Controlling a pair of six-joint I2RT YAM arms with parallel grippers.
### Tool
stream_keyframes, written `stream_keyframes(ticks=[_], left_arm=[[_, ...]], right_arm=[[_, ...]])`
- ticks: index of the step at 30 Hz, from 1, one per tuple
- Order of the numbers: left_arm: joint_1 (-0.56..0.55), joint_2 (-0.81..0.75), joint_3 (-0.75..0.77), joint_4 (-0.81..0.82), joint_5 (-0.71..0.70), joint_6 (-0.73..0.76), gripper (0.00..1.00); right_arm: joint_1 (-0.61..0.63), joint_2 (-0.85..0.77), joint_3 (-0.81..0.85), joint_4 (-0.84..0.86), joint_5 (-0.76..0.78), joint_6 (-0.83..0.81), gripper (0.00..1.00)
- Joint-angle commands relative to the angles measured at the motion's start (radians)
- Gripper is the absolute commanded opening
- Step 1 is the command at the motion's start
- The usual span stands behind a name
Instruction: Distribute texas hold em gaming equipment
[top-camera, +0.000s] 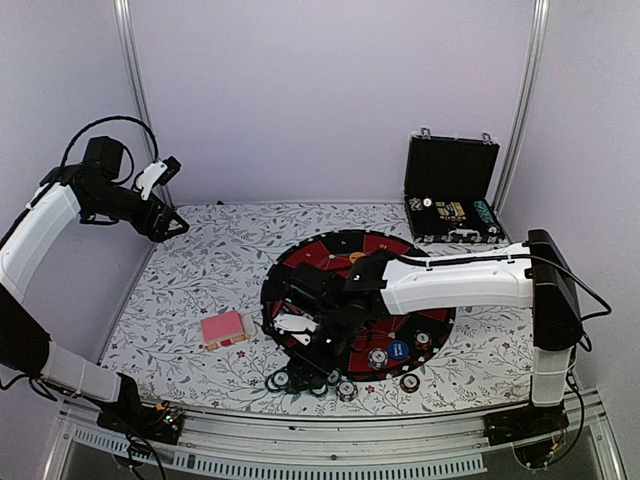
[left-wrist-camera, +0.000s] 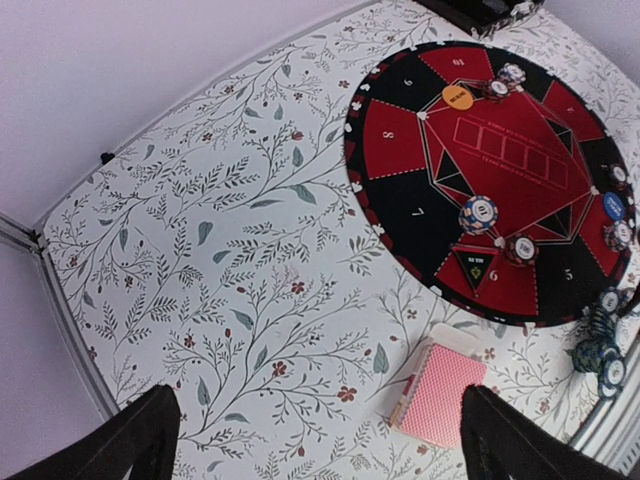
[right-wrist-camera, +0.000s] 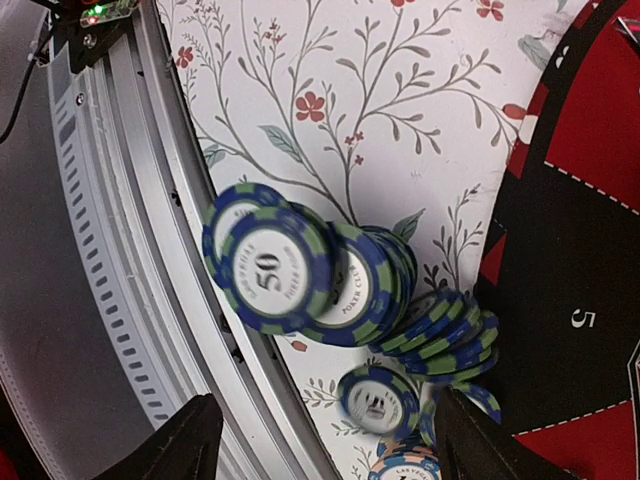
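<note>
Lying in a toppled heap at the near edge of the table, the dark blue poker chips (right-wrist-camera: 270, 268) fan out sideways, and the foremost chip shows a white face marked 50. The heap sits on the floral tablecloth (right-wrist-camera: 330, 90), between the aluminium rail (right-wrist-camera: 120, 250) and the black-and-red rim of the round mat (right-wrist-camera: 560, 250), just beside that rim. The right gripper (right-wrist-camera: 327, 400) hangs directly over the heap with its fingers (right-wrist-camera: 185, 440) spread well apart and nothing clamped between them. The top view shows the right arm reaching across the mat to this spot. Further chips lie on the mat: two blue-white chips (left-wrist-camera: 479, 213) rest near its centre, close to each other. More chips sit along the near sector beside the blue button disc (top-camera: 398, 349). The orange button disc (left-wrist-camera: 458, 97) lies on the far part of the mat, with two more chips close by. The playing cards (top-camera: 223, 329), pink-red backs up, form one squared stack on the cloth to the left of the mat, apart from it. The left gripper (top-camera: 165, 215) is raised high over the far left corner of the table, and the left wrist view shows its fingers wide apart and holding nothing. The black case (top-camera: 452, 200) stands open at the far right corner, well apart from both grippers.
</note>
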Motion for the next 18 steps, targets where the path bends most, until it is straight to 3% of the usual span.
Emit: stream_keyframes(ticks=[1, 12, 18], left_arm=[[-0.009, -0.014, 0.01, 0.013, -0.006, 0.009, 1.0], [-0.009, -0.019, -0.012, 0.015, -0.008, 0.012, 1.0], [-0.01, -0.017, -0.016, 0.012, -0.009, 0.014, 1.0]], right_arm=[[-0.033, -0.021, -0.025, 0.05, -0.089, -0.007, 0.76], [-0.035, -0.007, -0.035, 0.044, 0.073, -0.027, 0.74], [0.006, -0.002, 0.009, 0.061, 0.078, -0.061, 0.83]])
